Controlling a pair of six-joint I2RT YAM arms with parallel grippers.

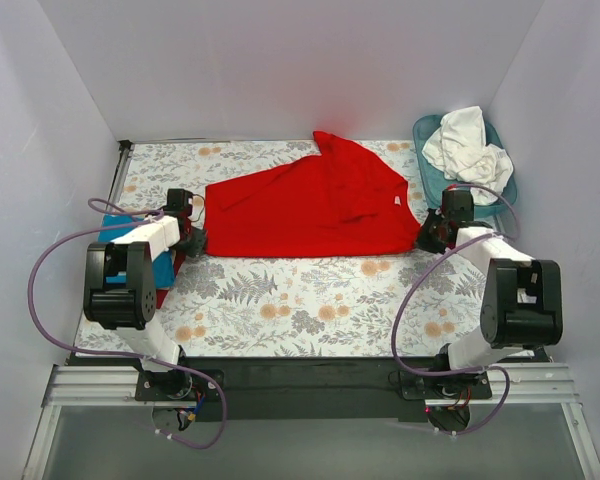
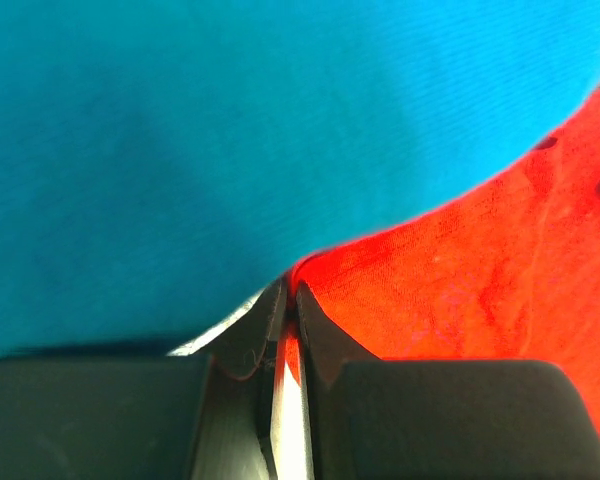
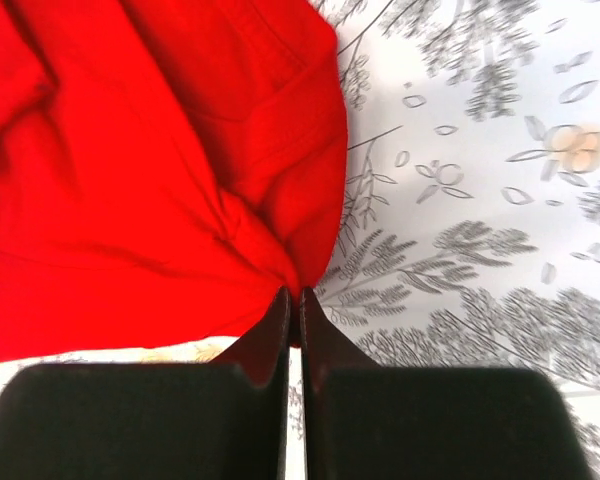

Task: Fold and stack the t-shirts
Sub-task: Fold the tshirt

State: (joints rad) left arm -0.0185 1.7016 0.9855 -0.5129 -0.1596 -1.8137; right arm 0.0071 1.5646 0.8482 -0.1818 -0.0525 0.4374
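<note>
Where walls (image 1: 280, 60) enclose, tablecloth (image 1: 300, 305) bears t-shirt (image 1: 310, 210).

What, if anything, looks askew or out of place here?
Nothing is spilled or damaged. The red t-shirt lies unevenly, with its far edge bunched up into a peak. The white t-shirts sit crumpled in a loose heap in the basket, not folded.

Left arm (image 1: 145, 238) extended, left fingers (image 2: 325, 345) pinched, right arm (image 1: 485, 247) extended, right fingers (image 3: 270, 345) pinched.
</note>
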